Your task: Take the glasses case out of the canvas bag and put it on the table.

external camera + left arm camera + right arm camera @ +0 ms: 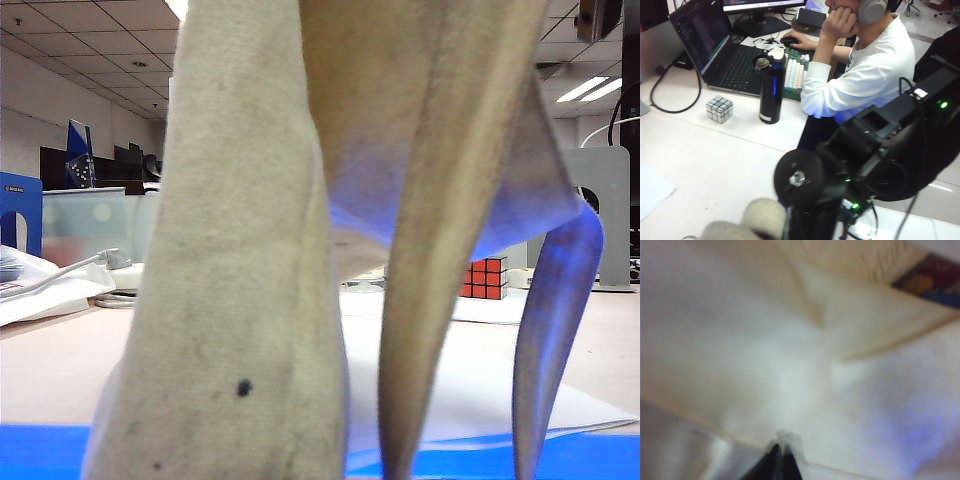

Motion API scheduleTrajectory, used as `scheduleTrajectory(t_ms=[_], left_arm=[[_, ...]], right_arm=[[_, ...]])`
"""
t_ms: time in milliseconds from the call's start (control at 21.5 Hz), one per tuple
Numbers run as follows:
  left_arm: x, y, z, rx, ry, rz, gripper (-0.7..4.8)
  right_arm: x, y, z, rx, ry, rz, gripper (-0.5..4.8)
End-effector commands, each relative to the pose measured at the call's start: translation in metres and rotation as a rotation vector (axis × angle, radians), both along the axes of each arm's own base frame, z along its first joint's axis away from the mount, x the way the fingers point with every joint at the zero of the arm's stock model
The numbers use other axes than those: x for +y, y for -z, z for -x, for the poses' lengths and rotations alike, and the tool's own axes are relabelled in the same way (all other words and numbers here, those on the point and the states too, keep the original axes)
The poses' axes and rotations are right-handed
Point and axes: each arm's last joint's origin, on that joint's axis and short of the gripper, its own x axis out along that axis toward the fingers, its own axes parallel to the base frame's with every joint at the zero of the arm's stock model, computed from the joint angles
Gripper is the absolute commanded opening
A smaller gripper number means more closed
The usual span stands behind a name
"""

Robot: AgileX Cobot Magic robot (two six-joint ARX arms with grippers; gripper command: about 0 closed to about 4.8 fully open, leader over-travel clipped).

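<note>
Left gripper (790, 220) clenched on the off-white canvas bag (240, 250), lifted before the exterior camera; right gripper (781, 452) clenched, tips against canvas. The exterior and left wrist views show the beige table (50, 360).

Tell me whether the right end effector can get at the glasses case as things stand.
Probably not yet. The right end effector is shut, pressed against the cloth of the canvas bag, which hangs lifted above the table. No glasses case shows in any view, so it is presumably still inside, behind cloth.
</note>
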Motion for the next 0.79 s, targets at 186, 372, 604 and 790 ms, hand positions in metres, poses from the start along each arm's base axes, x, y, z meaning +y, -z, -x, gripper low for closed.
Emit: scheduleTrajectory(t_ms=[186,372,604,790], left_arm=[[0.001,-0.012,0.010,0.095,0.298,0.123,0.26],[-0.005,-0.020,0.022,0.196,0.477,0.179,0.26],[-0.011,-0.013,0.030,0.358,0.586,0.106,0.26],[-0.020,-0.003,0.024,0.380,0.576,0.058,0.26]], right_arm=[[0.022,0.010,-0.019,-0.034,-0.025,-0.021,-0.07],[0.040,0.023,-0.034,-0.033,-0.025,-0.021,-0.07],[0.050,-0.027,-0.044,-0.170,-0.020,-0.179,-0.07],[0.052,-0.047,-0.042,-0.160,-0.070,-0.237,-0.07]])
